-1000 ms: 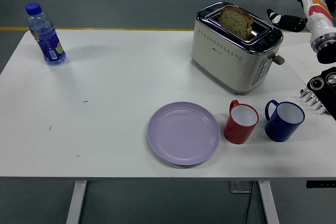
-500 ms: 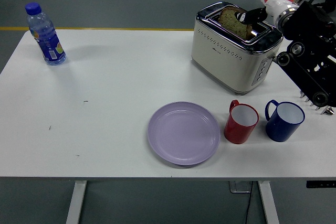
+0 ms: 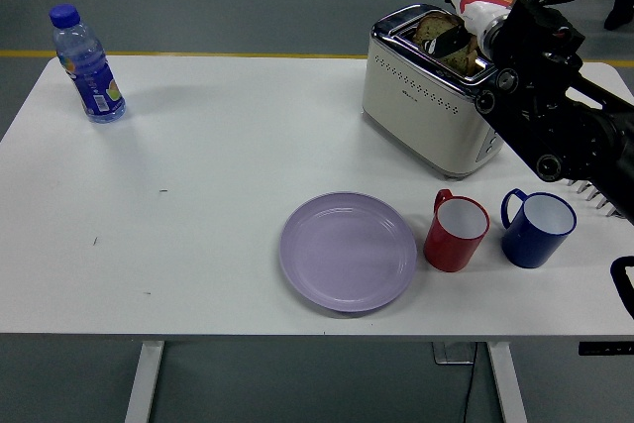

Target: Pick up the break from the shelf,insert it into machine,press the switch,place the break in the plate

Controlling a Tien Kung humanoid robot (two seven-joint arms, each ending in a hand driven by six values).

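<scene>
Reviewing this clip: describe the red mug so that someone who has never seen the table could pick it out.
Start at the cream toaster at the table's far right. In front of it, a lilac plate and two mugs stand in a row. The red mug is the middle one, white inside, between the plate and the blue mug.

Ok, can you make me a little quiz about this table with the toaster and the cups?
1. True or false: the bread lies on the purple plate.
2. Which cup stands nearer the plate? A) red cup B) blue cup
3. Fill in: the water bottle stands at the table's far ____ corner.

Key:
1. False. It sits in the toaster slot, with the right hand at it.
2. A.
3. Left.
</scene>
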